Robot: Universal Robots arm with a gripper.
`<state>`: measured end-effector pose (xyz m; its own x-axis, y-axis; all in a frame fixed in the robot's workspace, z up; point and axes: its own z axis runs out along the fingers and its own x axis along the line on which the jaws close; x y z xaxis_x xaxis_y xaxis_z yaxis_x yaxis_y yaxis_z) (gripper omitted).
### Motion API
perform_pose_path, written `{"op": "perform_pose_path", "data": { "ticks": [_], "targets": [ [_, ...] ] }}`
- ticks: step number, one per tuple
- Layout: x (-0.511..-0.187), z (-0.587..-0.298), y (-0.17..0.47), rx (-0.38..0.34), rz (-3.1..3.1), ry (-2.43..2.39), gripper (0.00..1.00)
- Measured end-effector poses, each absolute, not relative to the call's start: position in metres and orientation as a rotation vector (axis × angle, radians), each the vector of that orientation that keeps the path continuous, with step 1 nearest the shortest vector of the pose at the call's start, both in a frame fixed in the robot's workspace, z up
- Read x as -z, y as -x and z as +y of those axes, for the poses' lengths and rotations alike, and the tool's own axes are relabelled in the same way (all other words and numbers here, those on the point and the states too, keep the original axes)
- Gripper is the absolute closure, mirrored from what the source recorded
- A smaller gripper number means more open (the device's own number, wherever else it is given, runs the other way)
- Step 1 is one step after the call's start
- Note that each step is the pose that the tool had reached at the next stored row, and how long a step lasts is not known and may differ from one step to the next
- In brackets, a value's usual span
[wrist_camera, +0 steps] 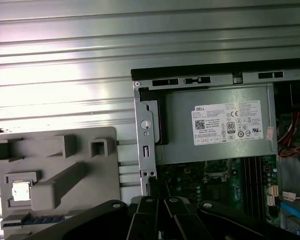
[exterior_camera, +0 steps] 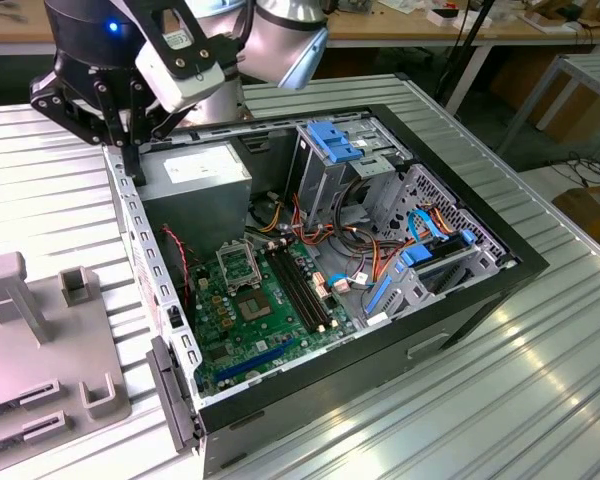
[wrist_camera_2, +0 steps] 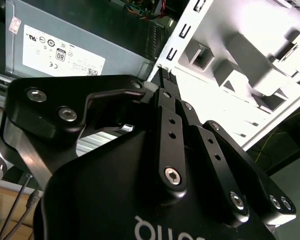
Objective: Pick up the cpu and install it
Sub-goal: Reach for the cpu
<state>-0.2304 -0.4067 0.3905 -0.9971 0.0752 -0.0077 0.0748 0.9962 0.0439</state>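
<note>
The cpu [wrist_camera: 21, 191] is a small square chip with a pale metal top, lying in a pocket of the grey fixture [wrist_camera: 60, 170] on the table beside the computer case. My gripper [exterior_camera: 132, 165] hangs over the case's rear corner by the power supply, well away from the chip. Its fingertips look pressed together with nothing between them in both wrist views [wrist_camera_2: 165, 76] [wrist_camera: 157, 189]. Inside the case lies the green motherboard [exterior_camera: 265, 325], with its metal socket frame [exterior_camera: 236, 264] near the middle.
The open case [exterior_camera: 500, 275] holds a grey power supply [exterior_camera: 195, 175], drive cages with blue clips [exterior_camera: 330, 140], black memory slots [exterior_camera: 300, 290] and loose cables. The grey fixture [exterior_camera: 25, 340] stands at the exterior view's left on the ribbed metal table [exterior_camera: 540, 400].
</note>
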Motion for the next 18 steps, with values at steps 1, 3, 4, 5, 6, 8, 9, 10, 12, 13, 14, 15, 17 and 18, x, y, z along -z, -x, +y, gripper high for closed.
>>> {"op": "perform_pose_path", "data": {
  "ticks": [1, 3, 4, 5, 6, 8, 9, 10, 12, 13, 14, 15, 17, 18],
  "targets": [
    [-0.391, -0.407, 0.231, -0.068, 3.129, -0.118, 0.89],
    [-0.39, -0.407, 0.233, -0.068, 3.129, -0.118, 0.89],
    [-0.39, -0.407, 0.234, -0.068, 3.129, -0.118, 0.89],
    [-0.39, -0.407, 0.235, -0.068, 3.129, -0.118, 0.89],
    [-0.39, -0.407, 0.236, -0.068, 3.129, -0.118, 0.89],
    [-0.39, -0.407, 0.237, -0.068, 3.13, -0.118, 0.89],
    [-0.39, -0.407, 0.238, -0.068, 3.129, -0.118, 0.89],
    [-0.39, -0.407, 0.239, -0.068, 3.129, -0.118, 0.89],
    [-0.39, -0.407, 0.24, -0.068, 3.13, -0.118, 0.89],
    [-0.39, -0.407, 0.241, -0.068, 3.13, -0.118, 0.89],
    [-0.39, -0.407, 0.242, -0.068, 3.13, -0.118, 0.89],
    [-0.39, -0.407, 0.242, -0.068, 3.13, -0.118, 0.89],
    [-0.39, -0.407, 0.245, -0.068, 3.13, -0.118, 0.89],
    [-0.39, -0.407, 0.247, -0.068, 3.13, -0.118, 0.89]
  ]
}}
